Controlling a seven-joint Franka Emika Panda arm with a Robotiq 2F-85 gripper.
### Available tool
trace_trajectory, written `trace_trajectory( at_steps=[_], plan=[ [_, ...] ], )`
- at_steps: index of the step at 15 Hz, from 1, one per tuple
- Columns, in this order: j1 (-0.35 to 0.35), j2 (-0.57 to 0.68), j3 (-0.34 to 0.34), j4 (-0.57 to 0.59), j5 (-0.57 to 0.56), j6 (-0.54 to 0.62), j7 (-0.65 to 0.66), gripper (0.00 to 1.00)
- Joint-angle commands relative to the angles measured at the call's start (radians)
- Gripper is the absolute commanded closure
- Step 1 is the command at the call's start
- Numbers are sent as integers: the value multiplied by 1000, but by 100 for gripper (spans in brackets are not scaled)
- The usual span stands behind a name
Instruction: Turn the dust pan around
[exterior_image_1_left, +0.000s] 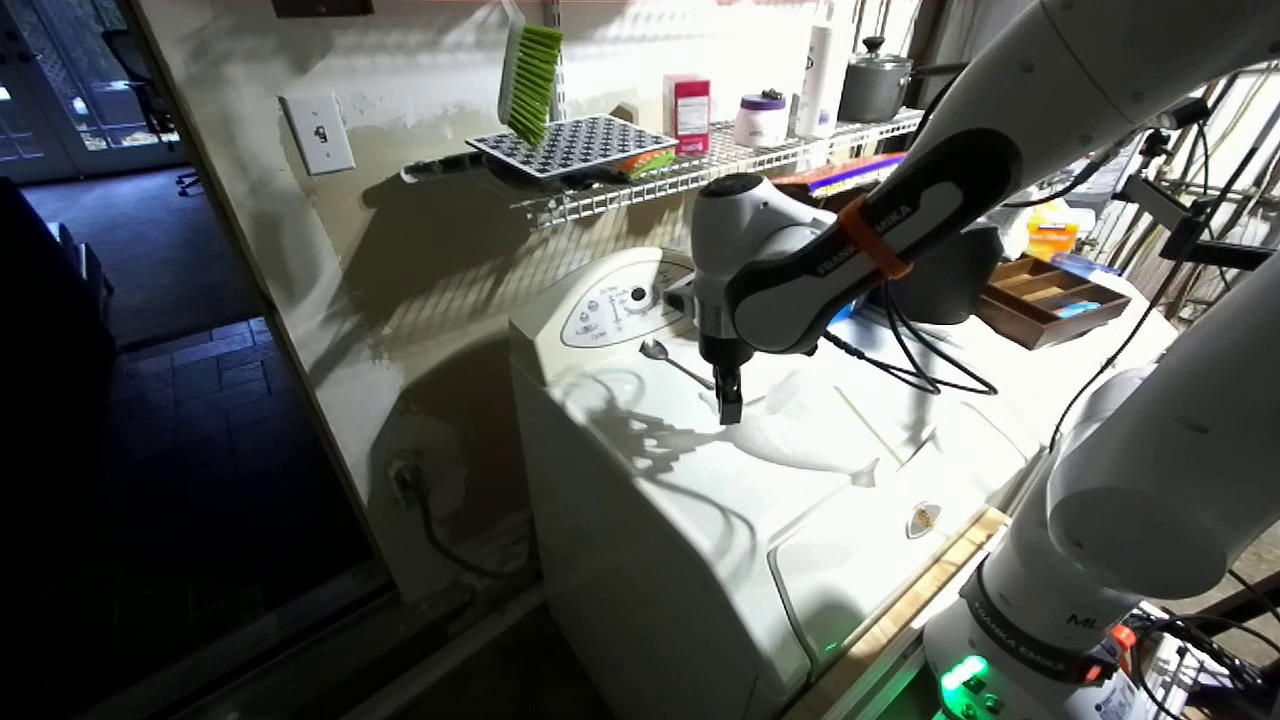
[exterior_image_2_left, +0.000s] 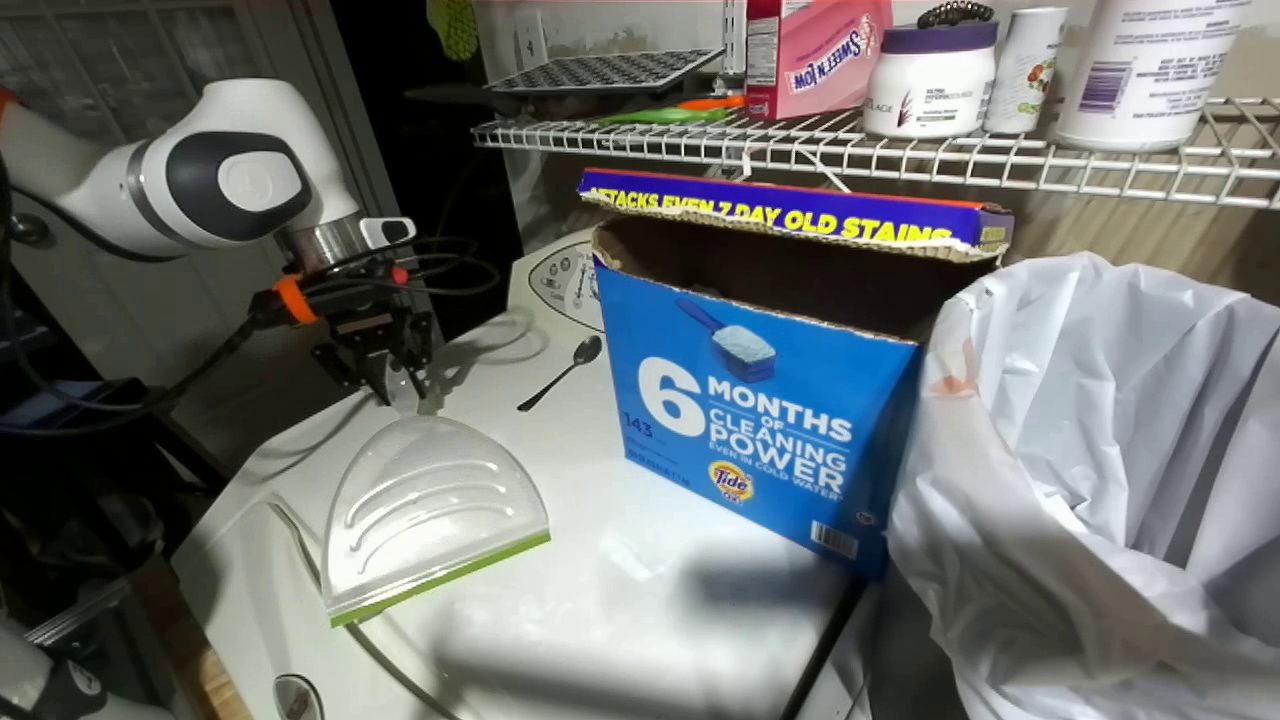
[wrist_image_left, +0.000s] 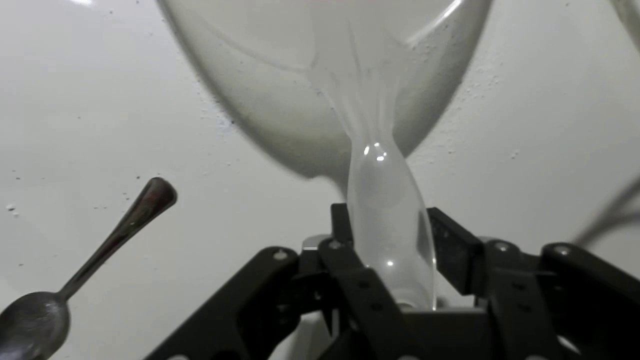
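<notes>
The gripper pinches the clear dust pan by its handle, on or just above the white machine, left of the blue box in an exterior view — grasping seems done, but completing the turn and releasing, I judge, remain.

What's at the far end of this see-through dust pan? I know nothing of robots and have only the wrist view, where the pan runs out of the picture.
Observer: In an exterior view, the dust pan ends in a straight green edge, away from the gripper.
Visitor: Does anything stand near the spoon?
Observer: Yes, in an exterior view, a blue Tide box.
Visitor: And what is this white surface?
Observer: The top of an appliance; in both exterior views its control panel shows.
</notes>
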Motion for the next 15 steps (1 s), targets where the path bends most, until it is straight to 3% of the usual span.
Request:
trace_trajectory(
  at_steps=[1, 5, 11, 15],
  plan=[
    [-4, -118, -58, -34, 76, 32, -98, 84],
    [12, -222, -120, -34, 134, 32, -188, 84],
    [76, -340, -229, -47, 311, 32, -377, 84],
    [77, -420, -266, -55, 363, 11, -447, 84]
  ],
)
